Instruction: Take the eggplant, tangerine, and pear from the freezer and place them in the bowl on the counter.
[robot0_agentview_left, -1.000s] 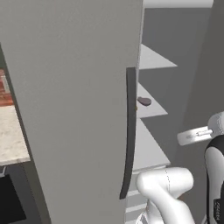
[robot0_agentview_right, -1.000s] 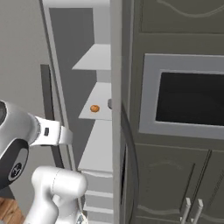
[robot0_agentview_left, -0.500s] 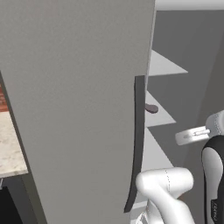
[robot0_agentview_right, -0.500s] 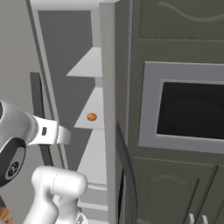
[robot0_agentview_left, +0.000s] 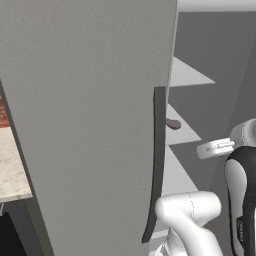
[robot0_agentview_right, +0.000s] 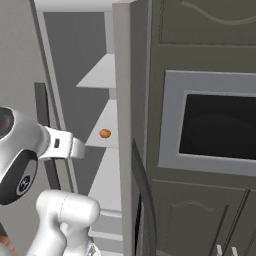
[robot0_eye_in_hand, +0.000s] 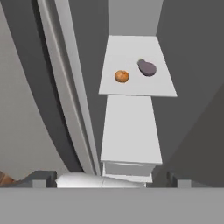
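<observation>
Left base view: the door next to the open freezer, with its dark handle (robot0_agentview_left: 156, 165), is shut; past its edge the eggplant (robot0_agentview_left: 173, 123) lies on an inner shelf (robot0_agentview_left: 181, 132), and a strip of the surface (robot0_agentview_left: 11, 165) shows at left. Right base view: the tangerine (robot0_agentview_right: 105, 133) sits on the same shelf, beside a built-in oven (robot0_agentview_right: 215, 125). Hand view: tangerine and eggplant lie near each other, apart, on the upper shelf; the jaws stand wide apart, holding nothing.
</observation>
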